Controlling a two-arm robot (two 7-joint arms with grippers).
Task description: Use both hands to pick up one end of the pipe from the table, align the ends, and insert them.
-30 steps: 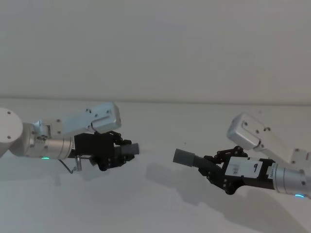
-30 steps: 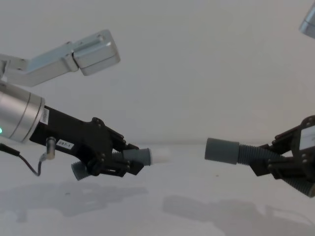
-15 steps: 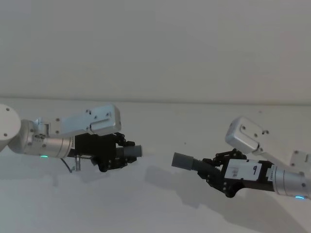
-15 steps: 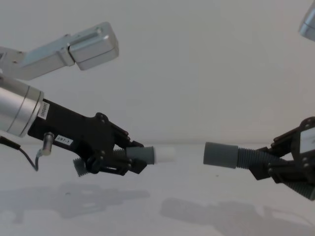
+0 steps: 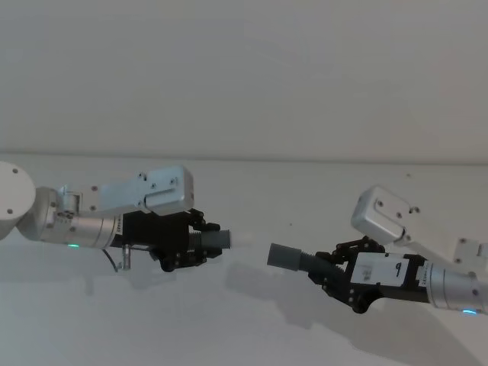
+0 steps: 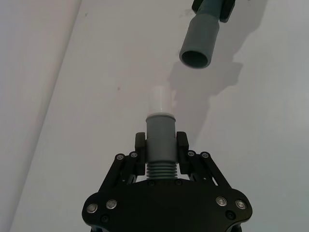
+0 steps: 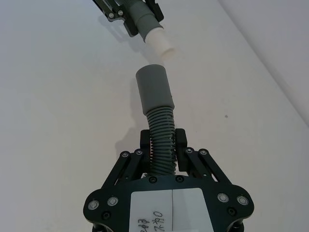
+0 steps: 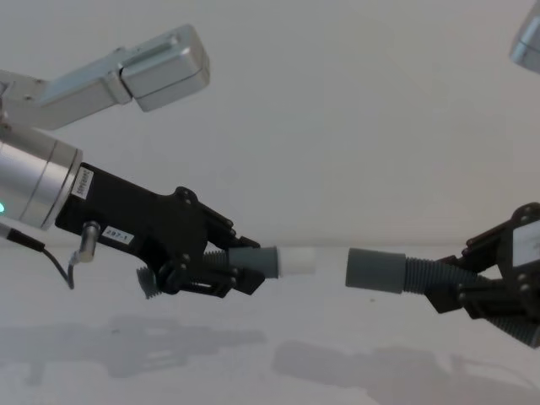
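White tabletop [image 5: 252, 328] beneath; left gripper [image 8: 249, 272], centre-left, jaws clamping short hose [image 8: 268, 261]; right gripper [image 5: 326, 265], lower right, jaws clamping long hose [image 8: 422, 277], remainder hidden; whitish tip [image 8: 299, 261] just short of sleeve [image 8: 374, 270].

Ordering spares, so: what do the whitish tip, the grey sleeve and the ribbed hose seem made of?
Whitish tip: smooth, faintly translucent, likely hard plastic. Grey sleeve: matte, even, thin-walled at its open mouth, probably rubber or soft plastic. Ribbed hose: dark grey, close corrugations, slightly curved, so seemingly flexible plastic.
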